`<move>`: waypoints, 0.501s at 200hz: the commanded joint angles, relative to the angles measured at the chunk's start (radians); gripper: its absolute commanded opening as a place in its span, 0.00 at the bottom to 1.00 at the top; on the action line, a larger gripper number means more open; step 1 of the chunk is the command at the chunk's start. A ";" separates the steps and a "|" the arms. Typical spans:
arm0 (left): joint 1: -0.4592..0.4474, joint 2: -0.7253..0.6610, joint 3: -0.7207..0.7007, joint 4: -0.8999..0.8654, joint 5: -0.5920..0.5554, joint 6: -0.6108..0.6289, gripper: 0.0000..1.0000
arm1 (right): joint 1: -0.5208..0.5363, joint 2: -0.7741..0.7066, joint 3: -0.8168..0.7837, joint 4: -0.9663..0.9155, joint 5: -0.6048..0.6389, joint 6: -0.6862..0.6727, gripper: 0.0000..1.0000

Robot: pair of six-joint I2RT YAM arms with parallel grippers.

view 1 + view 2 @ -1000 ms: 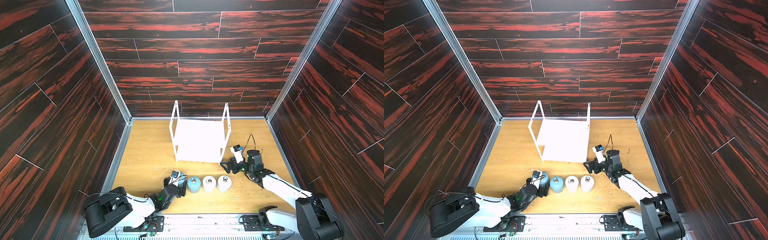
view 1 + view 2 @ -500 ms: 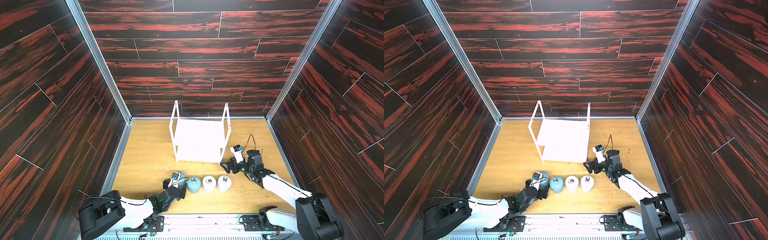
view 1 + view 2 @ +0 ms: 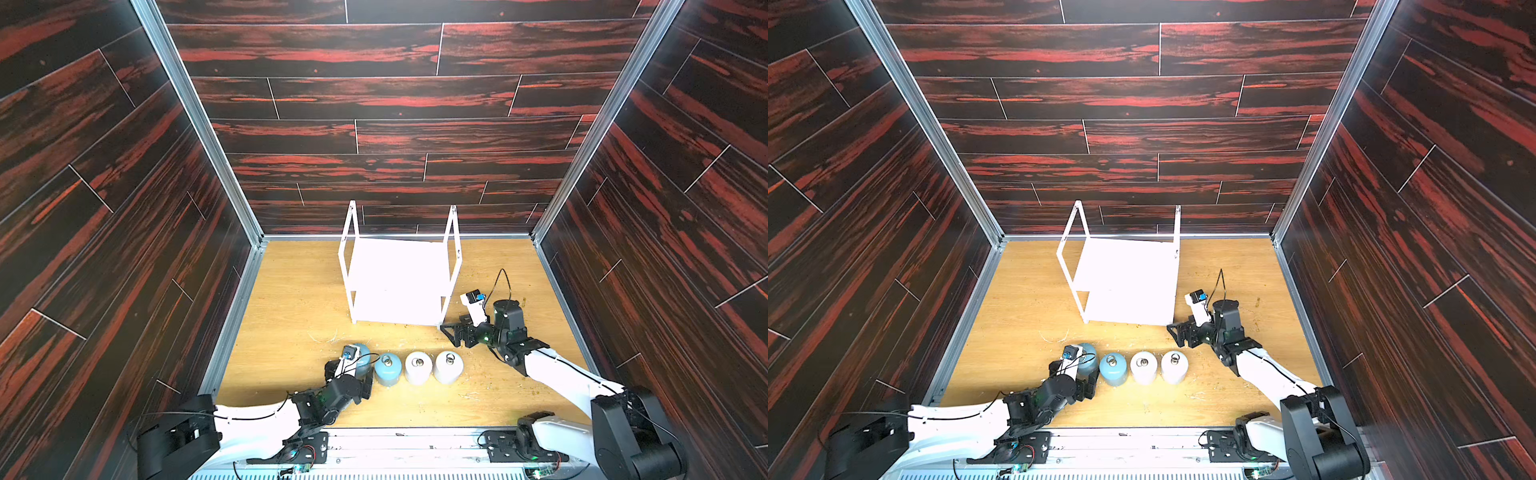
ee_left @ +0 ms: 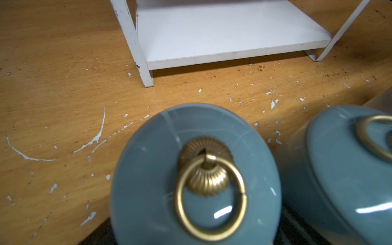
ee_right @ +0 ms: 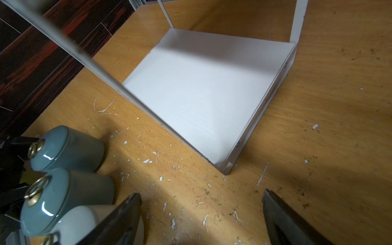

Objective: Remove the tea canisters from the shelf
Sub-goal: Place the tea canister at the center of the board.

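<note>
Four tea canisters stand in a row on the wooden floor in front of the shelf (image 3: 399,282): two light blue (image 3: 365,356) (image 3: 388,369) and two white (image 3: 418,366) (image 3: 448,366). Both shelf boards (image 5: 201,89) show nothing on them. My left gripper (image 3: 353,372) sits at the leftmost blue canister (image 4: 148,191), which fills the left wrist view and hides the jaws. My right gripper (image 5: 199,212) hangs open over bare floor by the shelf's front right post, with nothing between its fingers (image 5: 125,214).
Dark wood-pattern walls close in the floor on three sides. White paint flecks and scratches (image 4: 97,135) are scattered over the floor in front of the shelf. The arm bases stand on a metal rail (image 3: 395,449) at the near edge.
My left arm has drawn back slightly toward the near edge, its gripper still at the leftmost blue canister. The canisters and the right arm have not moved.
</note>
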 commanded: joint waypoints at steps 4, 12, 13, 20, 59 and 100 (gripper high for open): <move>-0.005 -0.043 0.034 -0.129 -0.007 -0.036 0.97 | 0.004 0.007 -0.008 0.008 -0.010 -0.012 0.94; -0.006 -0.046 0.042 -0.150 0.003 -0.040 0.98 | 0.004 0.007 -0.008 0.009 -0.010 -0.012 0.93; -0.006 -0.046 0.044 -0.153 0.003 -0.040 0.98 | 0.004 0.008 -0.008 0.008 -0.010 -0.013 0.93; -0.005 -0.046 0.052 -0.174 0.009 -0.045 0.98 | 0.005 0.009 -0.006 0.008 -0.010 -0.012 0.93; -0.009 -0.081 0.088 -0.311 0.040 -0.089 0.98 | 0.004 0.010 -0.006 0.007 -0.009 -0.014 0.93; -0.011 -0.175 0.109 -0.426 0.076 -0.138 0.98 | 0.005 0.011 -0.006 0.006 -0.007 -0.016 0.93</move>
